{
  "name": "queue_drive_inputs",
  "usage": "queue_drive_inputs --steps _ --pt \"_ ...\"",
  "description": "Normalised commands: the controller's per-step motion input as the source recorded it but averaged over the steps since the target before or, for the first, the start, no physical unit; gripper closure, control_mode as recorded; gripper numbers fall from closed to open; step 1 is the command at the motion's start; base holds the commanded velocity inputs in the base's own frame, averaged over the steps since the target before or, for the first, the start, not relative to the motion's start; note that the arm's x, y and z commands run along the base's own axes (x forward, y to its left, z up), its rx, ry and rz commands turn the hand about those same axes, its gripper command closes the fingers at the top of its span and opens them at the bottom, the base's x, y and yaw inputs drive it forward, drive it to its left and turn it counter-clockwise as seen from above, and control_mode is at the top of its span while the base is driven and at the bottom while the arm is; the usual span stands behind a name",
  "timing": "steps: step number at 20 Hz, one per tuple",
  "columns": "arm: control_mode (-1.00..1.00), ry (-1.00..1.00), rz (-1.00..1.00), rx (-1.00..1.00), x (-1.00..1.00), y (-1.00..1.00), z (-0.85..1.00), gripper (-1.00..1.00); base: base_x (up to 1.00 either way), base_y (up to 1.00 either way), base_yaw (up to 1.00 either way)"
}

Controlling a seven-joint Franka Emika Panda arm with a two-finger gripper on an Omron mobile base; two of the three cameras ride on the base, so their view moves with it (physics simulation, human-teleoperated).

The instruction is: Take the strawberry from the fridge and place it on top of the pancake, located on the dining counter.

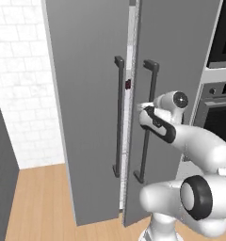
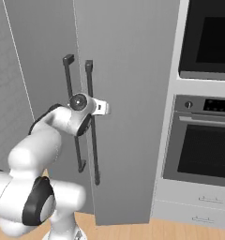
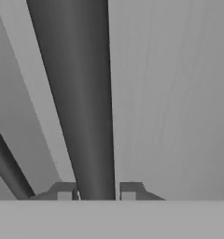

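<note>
The fridge is a tall grey two-door cabinet, and its doors stand slightly ajar with a narrow gap between them. My gripper is at mid-height on the right door's dark bar handle. In the hand view the handle runs up between my fingertips, and the gripper is shut on it. A small dark red spot shows inside the gap; I cannot tell what it is, or whether any of the strawberry is in view. The pancake and the dining counter are out of view.
A built-in oven with drawers below stands right of the fridge. A white tiled wall and wood floor lie to the left. The left door's handle is close beside the gripped one.
</note>
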Motion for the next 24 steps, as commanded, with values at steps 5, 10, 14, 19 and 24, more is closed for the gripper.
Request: queue_drive_inputs --steps 5,10,14,19,24 --pt "-1.00 0.12 0.01 0.09 -1.00 -0.99 0.00 1.00 0.00 0.00 0.00" --pt "-1.00 0.12 0.05 0.12 -0.99 -1.00 -0.03 1.00 0.00 0.00 0.00" --pt "-1.00 0.05 0.15 0.10 -0.61 -1.00 -0.06 1.00 0.00 0.00 0.00" --pt "-1.00 0.00 0.16 0.04 -0.45 -1.00 -0.16 1.00 0.00 0.00 0.00" --pt "-1.00 -0.01 0.06 0.03 -0.31 -0.65 -0.03 -1.00 0.00 0.00 0.00"
